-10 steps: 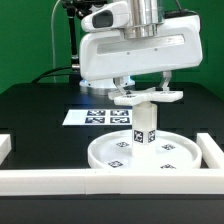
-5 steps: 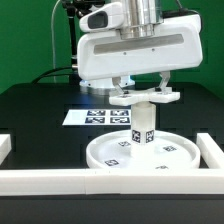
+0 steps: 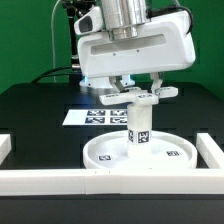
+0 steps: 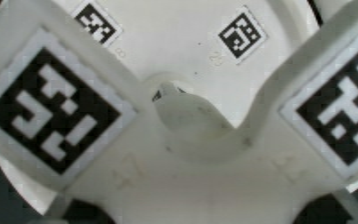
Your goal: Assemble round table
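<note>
The large rimmed round disc point(image 3: 165, 155) lies flat on the black table. The short cylindrical leg point(image 3: 139, 128) stands upright on its middle, with tags on its side. The cross-shaped base point(image 3: 141, 97) sits on top of the leg. My gripper point(image 3: 141, 88) comes down from above, with a finger on either side of the base and shut on it. In the wrist view the cross-shaped base point(image 4: 190, 125) fills the picture, two tagged arms spreading out from its hub. My fingertips are hidden there.
The marker board point(image 3: 92, 117) lies behind the disc toward the exterior view's left. Long white border rails run along the front point(image 3: 60, 180) and stand at the exterior view's right point(image 3: 212, 150) and left point(image 3: 4, 146).
The hand has turned and shifted slightly toward the exterior view's left, and the base and leg have shifted with it. The disc has turned and shifted with them.
</note>
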You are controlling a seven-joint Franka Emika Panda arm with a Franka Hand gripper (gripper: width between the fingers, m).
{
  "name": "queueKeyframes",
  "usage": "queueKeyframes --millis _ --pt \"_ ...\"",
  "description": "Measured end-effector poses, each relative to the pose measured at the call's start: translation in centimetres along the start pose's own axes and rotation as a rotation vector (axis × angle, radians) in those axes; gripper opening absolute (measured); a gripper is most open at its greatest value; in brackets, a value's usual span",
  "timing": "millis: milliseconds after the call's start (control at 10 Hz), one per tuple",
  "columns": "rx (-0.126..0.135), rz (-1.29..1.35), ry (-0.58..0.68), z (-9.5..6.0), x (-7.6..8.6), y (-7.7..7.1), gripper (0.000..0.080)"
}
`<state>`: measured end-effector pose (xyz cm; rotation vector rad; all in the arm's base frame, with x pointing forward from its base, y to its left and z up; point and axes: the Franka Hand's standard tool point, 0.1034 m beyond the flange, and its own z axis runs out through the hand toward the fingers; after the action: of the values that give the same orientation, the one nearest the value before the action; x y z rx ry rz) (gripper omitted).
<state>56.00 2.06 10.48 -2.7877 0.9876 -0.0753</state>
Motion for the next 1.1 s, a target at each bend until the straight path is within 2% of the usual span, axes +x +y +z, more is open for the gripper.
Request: queueKeyframes --millis 500,700,900,1100 --pt "0.005 0.307 0.0 0.01 -0.03 -0.09 0.0453" --pt "0.039 0.536 0.004 0.05 0.0 -0.01 0.0453" --pt "0.058 0.731 0.02 0.09 -0.2 -0.23 0.0453" --pt "0.093 0.939 0.017 0.1 -0.24 -0.21 0.0453"
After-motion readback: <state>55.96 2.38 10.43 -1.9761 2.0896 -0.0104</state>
